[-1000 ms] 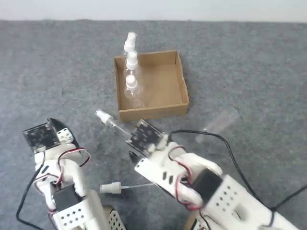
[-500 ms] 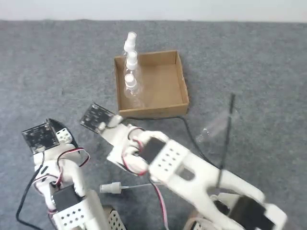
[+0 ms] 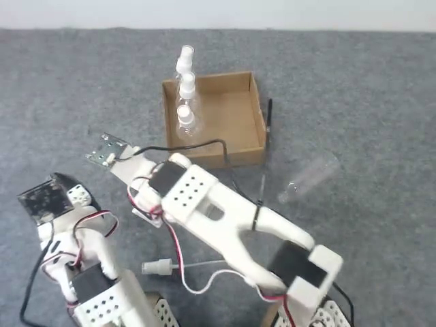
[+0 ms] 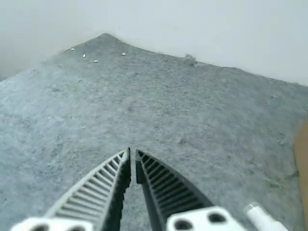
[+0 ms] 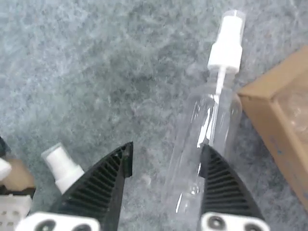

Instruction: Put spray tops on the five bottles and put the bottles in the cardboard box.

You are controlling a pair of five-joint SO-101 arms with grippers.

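1. The right arm [image 3: 225, 212] is blocky white plastic, with a grid of small holes on one housing and a black motor block [image 3: 298, 267] near its base.
2. Red, white and black cables [image 3: 178, 251] loop along it.
3. The left arm [image 3: 102, 300] is white too, with a black servo [image 3: 92, 281] and red wires [image 3: 102, 216].
4. The left gripper [image 4: 132, 154] and right gripper [image 5: 167, 149] have black ribbed fingers on white mounts with round holes.

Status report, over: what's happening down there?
Right tool open over a capped bottle beside the cardboard box. Left tool shut, empty. Nothing blocking.
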